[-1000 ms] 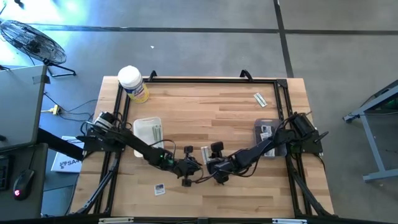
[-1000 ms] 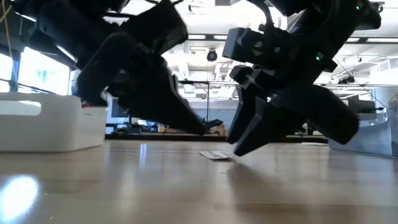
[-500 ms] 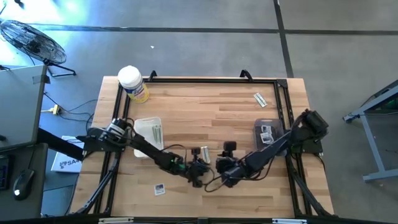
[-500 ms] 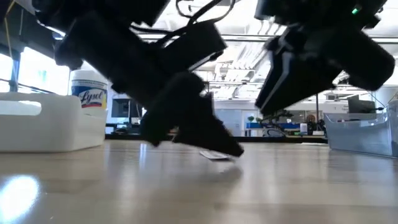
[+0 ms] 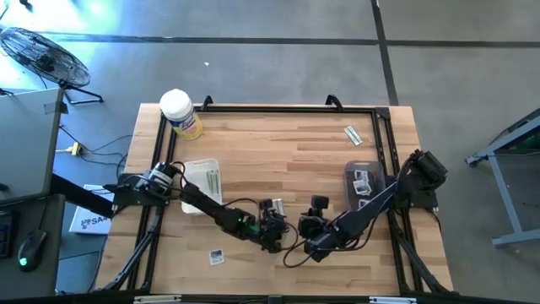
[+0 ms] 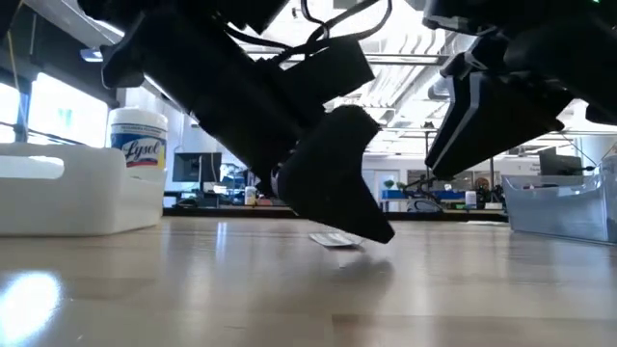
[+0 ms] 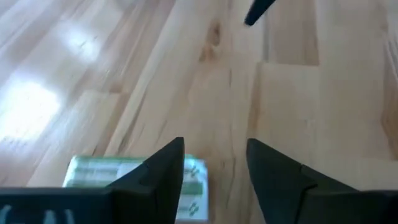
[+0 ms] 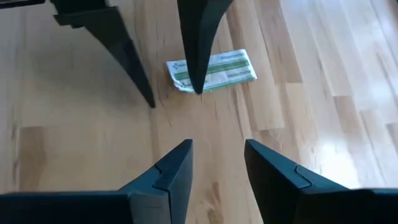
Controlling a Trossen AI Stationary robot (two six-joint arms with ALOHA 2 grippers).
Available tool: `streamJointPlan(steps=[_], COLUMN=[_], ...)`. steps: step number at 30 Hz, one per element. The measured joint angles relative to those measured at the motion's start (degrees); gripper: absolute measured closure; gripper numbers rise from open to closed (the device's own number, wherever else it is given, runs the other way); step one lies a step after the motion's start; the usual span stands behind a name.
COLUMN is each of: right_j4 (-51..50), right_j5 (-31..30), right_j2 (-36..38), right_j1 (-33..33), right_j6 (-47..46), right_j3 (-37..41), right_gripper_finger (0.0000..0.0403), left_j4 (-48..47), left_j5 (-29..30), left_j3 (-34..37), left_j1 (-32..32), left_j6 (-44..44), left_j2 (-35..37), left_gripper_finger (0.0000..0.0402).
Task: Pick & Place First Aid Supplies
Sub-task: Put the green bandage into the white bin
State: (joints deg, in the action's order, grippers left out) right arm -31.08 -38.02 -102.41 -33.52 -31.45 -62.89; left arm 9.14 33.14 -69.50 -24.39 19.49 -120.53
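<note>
A narrow green-and-white wrapped strip packet lies flat on the wooden table near its middle, and also shows in the left wrist view and the low view. My left gripper is open, low over the packet, which lies beside and partly behind one finger. It also shows in the high view and the low view. My right gripper is open and empty. It stands apart from the packet, toward the table's right, facing it. My left gripper has one fingertip standing at the strip packet's end part, slanting down from above. Its other finger stands on the bare wood beside the packet. I cannot tell whether the fingertip touches the packet.
A white tray holding strips sits at the left and a clear bin holding white packets at the right. A white square packet lies near the front edge and a loose strip at the far right. The yellow canister stands at the far left corner.
My left gripper has gone toward the table's right edge and down, to the strip packet. My right gripper has drawn back toward the right edge and risen away from the packet. The packet has stayed where it was.
</note>
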Motion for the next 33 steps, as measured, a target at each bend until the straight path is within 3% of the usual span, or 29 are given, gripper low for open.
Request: streamJointPlan(steps=[11, 24, 33], right_j4=[0.83, 1.67, 1.8], right_j5=[-1.75, -2.1, -2.16], right_j2=[0.0, 0.0, 0.0], right_j1=[-0.99, -1.79, -1.79], right_j6=[-2.3, -3.07, -3.07], right_j3=[0.0, 0.0, 0.0], right_gripper_finger=[0.0263, 0.0263, 0.0263], left_j4=[-0.57, 0.65, -2.18], left_j5=[2.24, 2.51, 3.0], left_j3=[0.03, -0.15, -0.19], left_j1=[-0.71, 0.25, 1.08], left_j6=[3.34, 9.15, 13.76], left_j2=[1.13, -2.84, -2.9], left_gripper_finger=[0.026, 0.0292, 0.0366])
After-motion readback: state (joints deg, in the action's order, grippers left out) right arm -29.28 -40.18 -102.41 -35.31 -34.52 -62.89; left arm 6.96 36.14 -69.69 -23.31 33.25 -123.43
